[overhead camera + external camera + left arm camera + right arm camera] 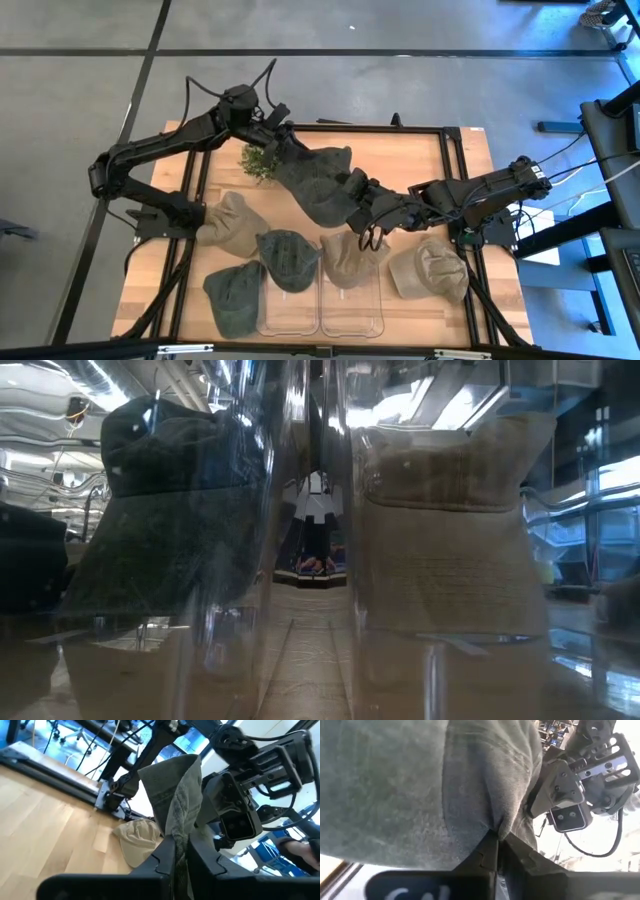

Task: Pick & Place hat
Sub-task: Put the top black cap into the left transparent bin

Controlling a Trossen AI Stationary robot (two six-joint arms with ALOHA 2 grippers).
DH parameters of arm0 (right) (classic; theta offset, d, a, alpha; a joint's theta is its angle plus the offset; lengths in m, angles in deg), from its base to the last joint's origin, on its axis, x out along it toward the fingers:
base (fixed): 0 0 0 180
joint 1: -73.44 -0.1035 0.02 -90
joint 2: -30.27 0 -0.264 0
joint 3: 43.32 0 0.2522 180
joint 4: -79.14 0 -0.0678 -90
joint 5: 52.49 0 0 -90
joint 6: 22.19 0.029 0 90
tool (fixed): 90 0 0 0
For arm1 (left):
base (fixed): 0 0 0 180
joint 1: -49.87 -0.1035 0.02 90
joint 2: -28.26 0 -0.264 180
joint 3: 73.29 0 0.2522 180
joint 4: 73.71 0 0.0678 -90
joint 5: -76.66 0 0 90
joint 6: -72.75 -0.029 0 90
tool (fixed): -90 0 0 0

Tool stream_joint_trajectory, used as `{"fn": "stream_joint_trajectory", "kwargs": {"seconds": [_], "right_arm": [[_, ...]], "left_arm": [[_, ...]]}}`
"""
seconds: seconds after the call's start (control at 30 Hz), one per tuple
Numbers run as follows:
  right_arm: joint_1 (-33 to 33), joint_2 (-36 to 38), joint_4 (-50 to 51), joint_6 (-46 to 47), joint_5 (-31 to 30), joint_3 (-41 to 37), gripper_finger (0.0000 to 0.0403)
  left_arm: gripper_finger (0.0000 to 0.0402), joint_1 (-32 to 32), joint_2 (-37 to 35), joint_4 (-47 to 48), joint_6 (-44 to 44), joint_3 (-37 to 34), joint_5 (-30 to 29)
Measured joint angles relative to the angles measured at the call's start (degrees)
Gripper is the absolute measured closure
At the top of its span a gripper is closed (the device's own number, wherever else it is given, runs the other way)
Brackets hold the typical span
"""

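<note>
Dark green hat: held above the worktop centre. Left gripper jaws pinched on its far end; right gripper jaws pinched on its near end.

A light wooden table with a black frame stands on a grey floor. Five caps lie near its front edge: a tan cap, a dark green cap, another green cap, a khaki cap and a beige cap. Two clear bins sit side by side at the front. A small green plant rests toward the back.
</note>
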Motion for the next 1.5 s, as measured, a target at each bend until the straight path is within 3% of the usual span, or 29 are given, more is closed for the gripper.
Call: {"fn": "stream_joint_trajectory", "kwargs": {"seconds": [0.13,0.33,0.5,0.63,0.9,1.03,1.13,1.33,1.5], "right_arm": [[-0.05,0.57,0.15,9.11,0.16,-0.02,0.0361],[-0.68,5.25,1.96,24.06,2.58,-0.02,0.0347],[-0.55,9.82,5.87,34.89,-5.0,0.0,0.0346],[0.34,13.03,10.56,42.53,-9.73,0.02,0.0346],[2.66,16.81,16.98,56.12,-8.74,0.02,0.0345],[3.46,17.03,20.61,62.61,-8.62,0.02,0.0345],[3.95,16.96,23.13,67.79,-5.5,0.0,0.0345],[4.48,16.94,24.85,75.79,6.64,0.0,0.0345],[4.46,16.72,24.8,79.75,8.94,0.0,0.0345]], "left_arm": [[0.0375,1.51,0.02,-2.2,0.11,0.12,0.73],[0.0375,4.62,0.09,6.39,-0.48,7.37,0.81],[0.0375,9.61,0.09,19.18,-5.71,17.08,-0.59],[0.0375,14.88,0.39,27.73,-7.78,22.13,-5.35],[0.0375,25.94,0.65,28.57,-3.09,22.84,-13.01],[0.0375,30.74,0.94,28.5,-1.06,22.82,-13.53],[0.0375,34.56,0.87,28.61,0.15,22.84,-16.88],[0.0375,41.91,2.97,32.14,2.47,22.86,-26.25],[0.0375,46.8,5.86,33.55,5.16,22.86,-31.06]]}}
